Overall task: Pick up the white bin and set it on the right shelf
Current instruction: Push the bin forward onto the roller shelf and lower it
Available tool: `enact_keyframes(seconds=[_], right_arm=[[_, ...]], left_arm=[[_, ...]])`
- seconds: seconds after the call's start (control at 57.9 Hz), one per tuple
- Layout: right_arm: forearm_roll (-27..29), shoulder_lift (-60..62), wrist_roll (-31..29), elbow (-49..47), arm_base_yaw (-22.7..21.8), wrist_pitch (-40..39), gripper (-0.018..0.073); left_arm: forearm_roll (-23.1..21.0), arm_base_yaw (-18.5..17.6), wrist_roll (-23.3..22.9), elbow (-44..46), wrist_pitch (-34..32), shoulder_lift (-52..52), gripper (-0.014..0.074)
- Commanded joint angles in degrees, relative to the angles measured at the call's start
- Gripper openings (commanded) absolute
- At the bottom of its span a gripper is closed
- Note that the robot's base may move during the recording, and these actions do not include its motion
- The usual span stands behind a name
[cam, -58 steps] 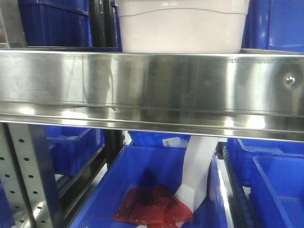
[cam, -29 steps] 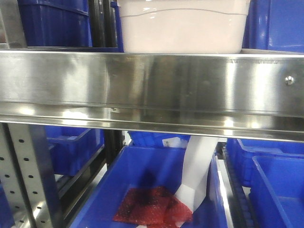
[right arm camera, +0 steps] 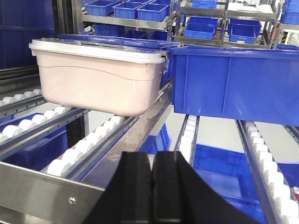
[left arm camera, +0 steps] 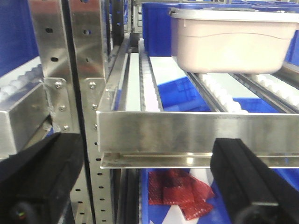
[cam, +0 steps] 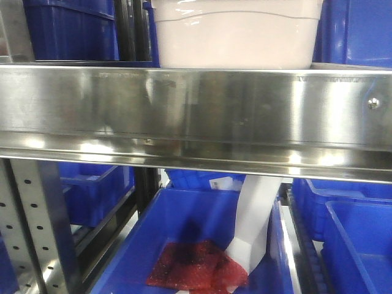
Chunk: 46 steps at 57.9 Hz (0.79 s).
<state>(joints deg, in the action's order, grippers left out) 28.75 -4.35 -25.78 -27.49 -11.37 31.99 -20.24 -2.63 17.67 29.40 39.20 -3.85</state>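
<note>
The white bin (cam: 236, 37), off-white and pinkish with a white lid, sits on the roller tracks of the steel shelf, behind its shiny front rail (cam: 196, 110). It also shows in the left wrist view (left arm camera: 229, 42) and the right wrist view (right arm camera: 100, 77). My left gripper (left arm camera: 147, 186) is open and empty, its black fingers (left arm camera: 252, 182) wide apart, in front of and slightly below the rail (left arm camera: 196, 133). My right gripper (right arm camera: 153, 186) is shut and empty, at the rail's height, short of the bin. Neither gripper touches the bin.
Blue crates stand beside the bin, on the left (cam: 70, 30) and right (right arm camera: 238, 84). A perforated upright (left arm camera: 88, 70) stands left of the shelf. Below it, a blue crate (cam: 141, 245) holds red mesh bags (cam: 196, 263) and a white paper strip (cam: 254, 220).
</note>
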Motion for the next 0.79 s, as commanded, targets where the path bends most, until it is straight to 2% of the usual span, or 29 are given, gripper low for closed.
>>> enact_keyframes(seconds=[0.0,0.639,0.709,0.778], right_arm=[[1.1,-0.9,0.1,-1.4,0.1,-5.1,0.0075],[1.1,-0.9,0.1,-1.4,0.1,-5.1,0.0075],[1.1,-0.9,0.1,-1.4,0.1,-5.1,0.0075],[1.1,-0.9,0.1,-1.4,0.1,-5.1,0.0075]], left_arm=[[-1.7,-0.3,-0.3,1.4,-4.0,-0.7,-0.0118],[-1.9,-0.3,-0.3,1.4,-4.0,-0.7,-0.0118],[-0.7,-0.3,-0.3,0.9,-6.1,-0.7,-0.0118],[2.9,-0.3,-0.3,0.2,-10.7,-0.7,-0.0118]])
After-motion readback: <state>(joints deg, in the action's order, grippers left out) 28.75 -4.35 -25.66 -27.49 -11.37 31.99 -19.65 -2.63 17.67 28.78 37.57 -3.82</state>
